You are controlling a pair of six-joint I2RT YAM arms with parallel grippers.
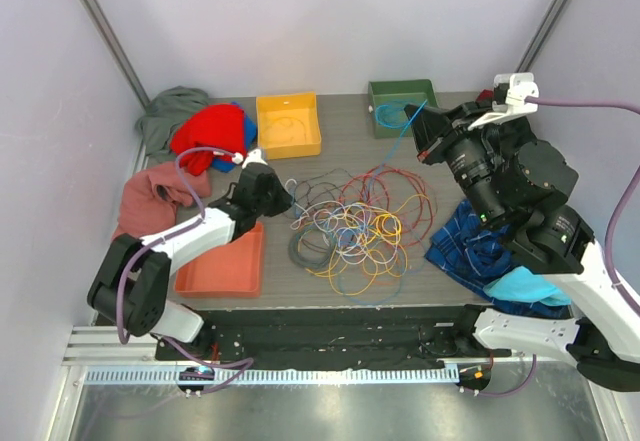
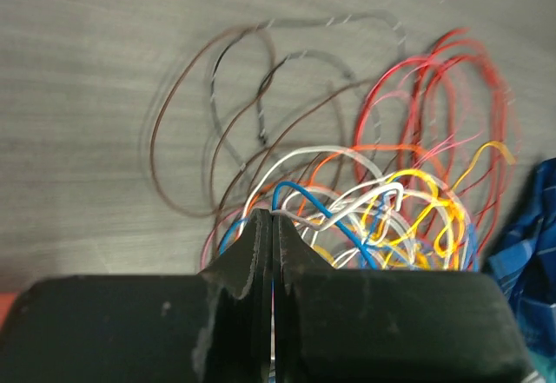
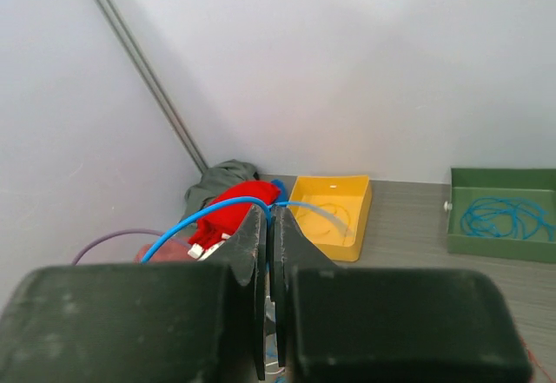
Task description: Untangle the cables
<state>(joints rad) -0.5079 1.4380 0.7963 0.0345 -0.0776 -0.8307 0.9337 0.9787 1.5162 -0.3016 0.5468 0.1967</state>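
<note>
**A:** Status?

**B:** Cables [image 1: 355, 226] are in a tangled heap mid-counter [image 1: 340, 131]. My left end effector [image 2: 275, 218] is fully closed at the heap's left edge, tips at a blue and a white strand. Can't tell if either is pinched. My right end effector [image 3: 271, 214] is clamped on a blue cable [image 3: 200, 214], raised near the green bin [image 1: 400, 85].

**A:** Risk?

**B:** If left has both strands, pulling likely drags the heap and tightens knots.
</note>
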